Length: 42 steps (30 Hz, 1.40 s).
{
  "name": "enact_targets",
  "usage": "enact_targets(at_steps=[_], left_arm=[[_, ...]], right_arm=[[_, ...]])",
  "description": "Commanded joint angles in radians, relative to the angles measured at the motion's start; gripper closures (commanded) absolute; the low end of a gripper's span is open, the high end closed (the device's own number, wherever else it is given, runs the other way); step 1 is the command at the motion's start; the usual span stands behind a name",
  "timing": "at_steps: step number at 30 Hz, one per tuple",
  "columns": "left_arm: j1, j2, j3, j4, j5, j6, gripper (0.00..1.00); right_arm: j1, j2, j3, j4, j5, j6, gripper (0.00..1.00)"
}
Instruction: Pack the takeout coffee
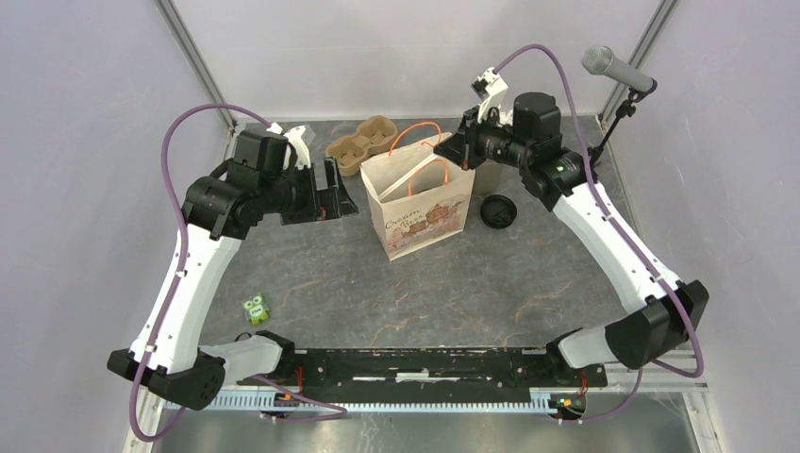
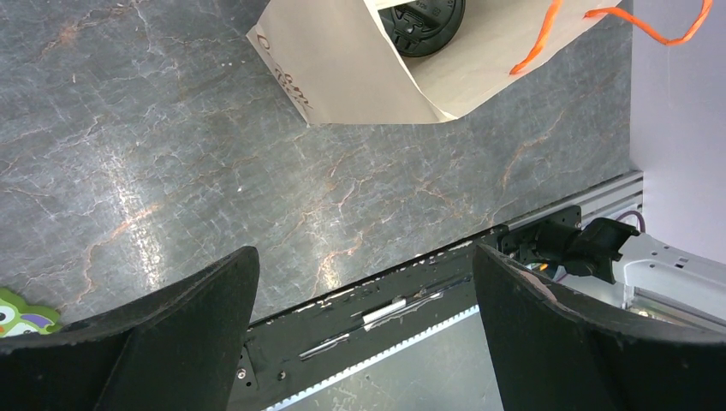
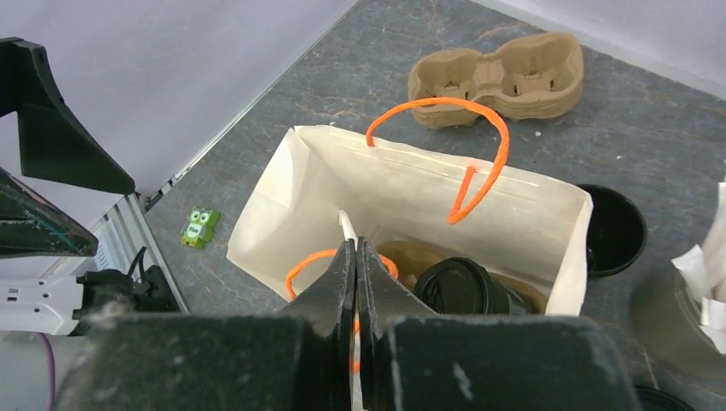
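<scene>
Black cup (image 3: 462, 287) inside bag (image 1: 425, 212) at back middle of desk (image 1: 311, 283), right gripper (image 3: 355, 257) pinching white straw, left gripper (image 2: 364, 251) spread wide, empty, beside bag

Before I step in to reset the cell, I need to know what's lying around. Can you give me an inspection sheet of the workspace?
Surface: grey marbled table, no spill seen.
Job's things: lidded black coffee cup sits inside the upright paper bag.
Clutter: brown cup carrier, owl toy, round black cup or lid beside the bag, grey cup of white sticks.
Grippers: left gripper open, holding nothing; right gripper shut on a white straw.
Cables: purple cables loop off both arms.
Surroundings: pale walls, microphone back right.
</scene>
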Motion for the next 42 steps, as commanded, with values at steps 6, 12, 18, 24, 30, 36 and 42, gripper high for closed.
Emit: enact_targets(at_steps=[6, 12, 18, 24, 30, 36, 42], left_arm=[[0.004, -0.016, 0.024, 0.037, -0.019, 0.016, 0.00], [0.005, -0.020, 0.018, 0.036, -0.030, 0.021, 0.00], [0.005, -0.015, 0.039, 0.044, -0.022, 0.014, 0.00], [0.004, 0.031, 0.144, 0.048, 0.002, 0.002, 0.00], [0.005, 0.010, 0.198, 0.159, 0.022, -0.016, 0.00], [0.004, -0.082, 0.088, 0.365, 0.060, -0.038, 0.00], [0.005, -0.174, -0.041, 0.353, 0.065, 0.021, 0.00]], right_arm=[[0.020, 0.059, 0.111, 0.023, -0.008, 0.007, 0.93], [0.072, 0.164, 0.262, -0.158, 0.034, -0.128, 0.83], [0.077, 0.187, 0.402, -0.283, 0.138, -0.170, 0.59], [0.075, 0.069, 0.395, -0.319, 0.313, -0.164, 0.17], [0.075, -0.117, 0.260, -0.320, 0.433, -0.164, 0.02], [0.075, -0.293, 0.058, -0.285, 0.609, 0.003, 0.02], [0.074, -0.435, -0.107, -0.341, 0.695, 0.058, 0.02]])
